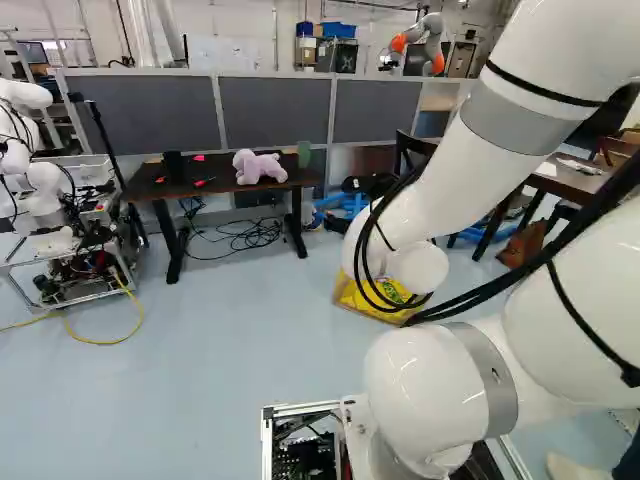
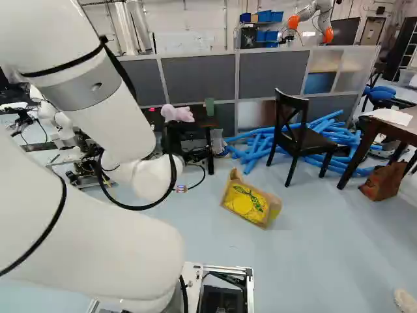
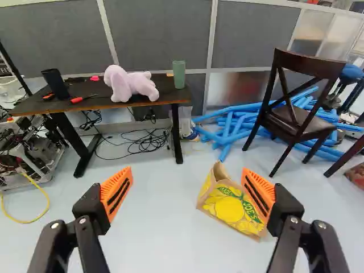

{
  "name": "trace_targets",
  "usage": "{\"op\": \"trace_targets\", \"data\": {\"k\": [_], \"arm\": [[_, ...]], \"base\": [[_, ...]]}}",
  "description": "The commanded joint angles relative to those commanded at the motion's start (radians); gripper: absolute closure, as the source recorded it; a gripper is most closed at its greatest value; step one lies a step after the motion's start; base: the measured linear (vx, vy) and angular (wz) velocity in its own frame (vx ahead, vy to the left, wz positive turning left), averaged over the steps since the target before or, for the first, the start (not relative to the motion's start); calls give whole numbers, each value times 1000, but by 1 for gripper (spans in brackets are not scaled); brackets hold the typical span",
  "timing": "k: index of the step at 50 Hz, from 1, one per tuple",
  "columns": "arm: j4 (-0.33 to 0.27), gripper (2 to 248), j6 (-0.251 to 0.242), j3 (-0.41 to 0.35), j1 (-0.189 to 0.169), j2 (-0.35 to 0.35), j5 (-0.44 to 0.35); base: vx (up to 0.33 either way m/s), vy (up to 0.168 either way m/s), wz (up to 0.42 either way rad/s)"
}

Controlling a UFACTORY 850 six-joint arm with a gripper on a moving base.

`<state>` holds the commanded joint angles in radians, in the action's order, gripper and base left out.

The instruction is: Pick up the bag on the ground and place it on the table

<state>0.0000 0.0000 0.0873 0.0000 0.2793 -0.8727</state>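
A yellow and brown paper bag (image 2: 251,201) lies on the floor ahead of the base; in the left base view the arm partly hides the bag (image 1: 378,300). My gripper (image 3: 186,190) stands open in the wrist view, its orange-padded fingers wide apart and nothing held. Beyond them is the bag (image 3: 230,205), some way off, partly covered by one finger. The dark table (image 3: 34,104) by the grey partitions carries a pink plush toy, a green cup, a black cup and small red items. The gripper shows partly in the left base view.
A dark chair (image 2: 300,135) stands before blue foam tubes (image 2: 254,145). Black cables (image 3: 139,141) lie under the table. Another robot (image 1: 40,190) stands at the left, with a yellow cable on the floor. A second table (image 2: 384,130) and a brown bag (image 2: 384,181) are at the right.
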Motion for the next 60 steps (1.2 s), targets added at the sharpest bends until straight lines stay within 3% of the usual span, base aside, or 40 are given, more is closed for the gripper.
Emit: {"op": "trace_targets", "data": {"k": [60], "arm": [[0,3,0,0,0,0,0]], "base": [[116,-99,3]]}}
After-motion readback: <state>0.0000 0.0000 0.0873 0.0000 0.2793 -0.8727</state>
